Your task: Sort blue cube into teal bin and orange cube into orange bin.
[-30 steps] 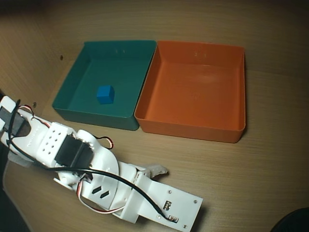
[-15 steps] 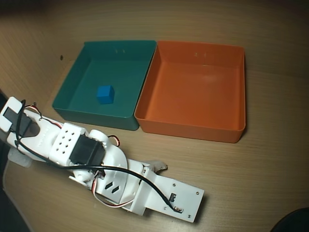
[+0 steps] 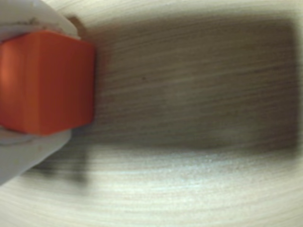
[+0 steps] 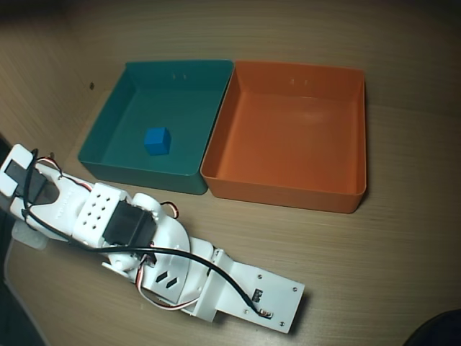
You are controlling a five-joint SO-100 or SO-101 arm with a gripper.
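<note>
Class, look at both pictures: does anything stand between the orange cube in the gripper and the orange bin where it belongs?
Nothing visible does. The orange cube sits clamped in the gripper over bare wooden table. The orange bin is empty; only its near wall must be cleared. The blue cube lies in the teal bin.

The arm is built of white printed plastic shells, with a black servo block set into one joint and a grid of small round holes on the casing beside it. Black cables loop along its length, joined by thin red and white wires near the joints, and the flat end plate carries small dark screws, while two slanted black slots mark the link next to it. In the wrist view, the gripper's fingers are pale grey-white plastic with rounded, slightly scuffed edges.
</note>
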